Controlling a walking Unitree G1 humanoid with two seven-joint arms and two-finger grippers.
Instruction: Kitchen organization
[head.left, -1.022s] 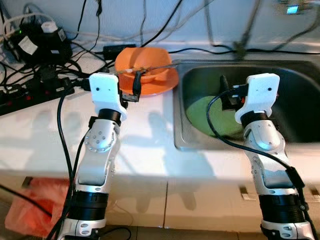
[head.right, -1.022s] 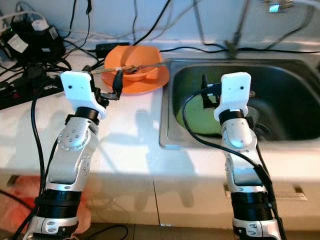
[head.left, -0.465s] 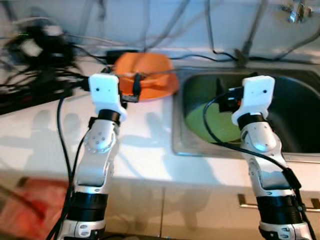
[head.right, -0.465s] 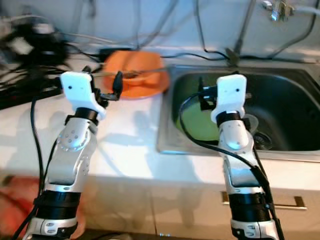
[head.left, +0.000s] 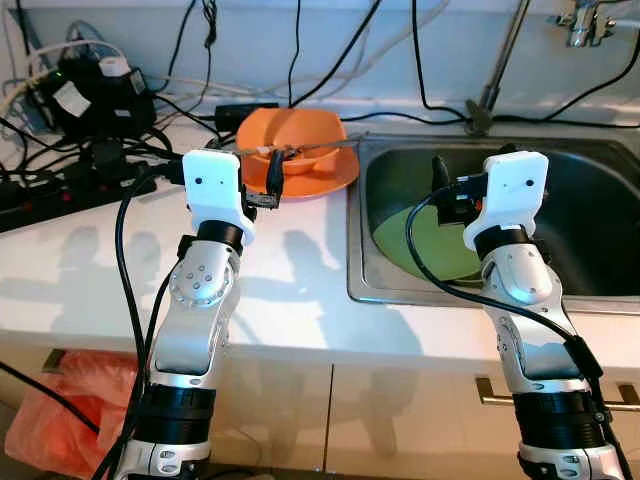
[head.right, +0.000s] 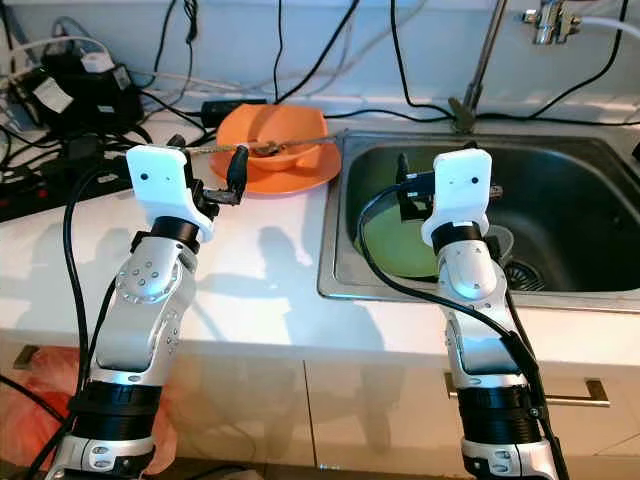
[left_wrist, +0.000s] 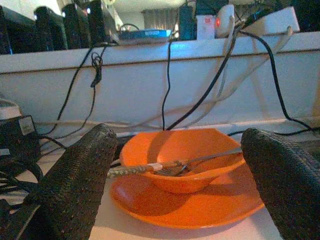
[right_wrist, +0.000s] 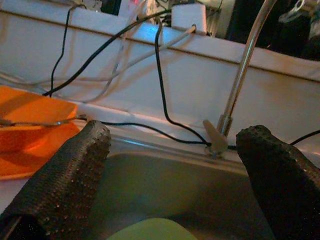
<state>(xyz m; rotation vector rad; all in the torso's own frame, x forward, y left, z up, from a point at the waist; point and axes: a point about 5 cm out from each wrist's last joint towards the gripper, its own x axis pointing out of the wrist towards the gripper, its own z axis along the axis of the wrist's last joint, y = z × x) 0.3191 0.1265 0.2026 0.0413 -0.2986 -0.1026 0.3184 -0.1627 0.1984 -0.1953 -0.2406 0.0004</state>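
While the left tool (left_wrist: 177, 185) hangs open just short of the orange bowl (head.left: 297, 138), fork (left_wrist: 175, 165) across it, on its plate (head.left: 330, 177) on the bench (head.left: 90, 260), the right tool (right_wrist: 172, 182) gapes above the sink (head.left: 600, 170) holding a green plate (head.left: 415, 235).

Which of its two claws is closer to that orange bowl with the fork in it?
Left. The left gripper hangs open just before the orange bowl; the right gripper is off over the sink.
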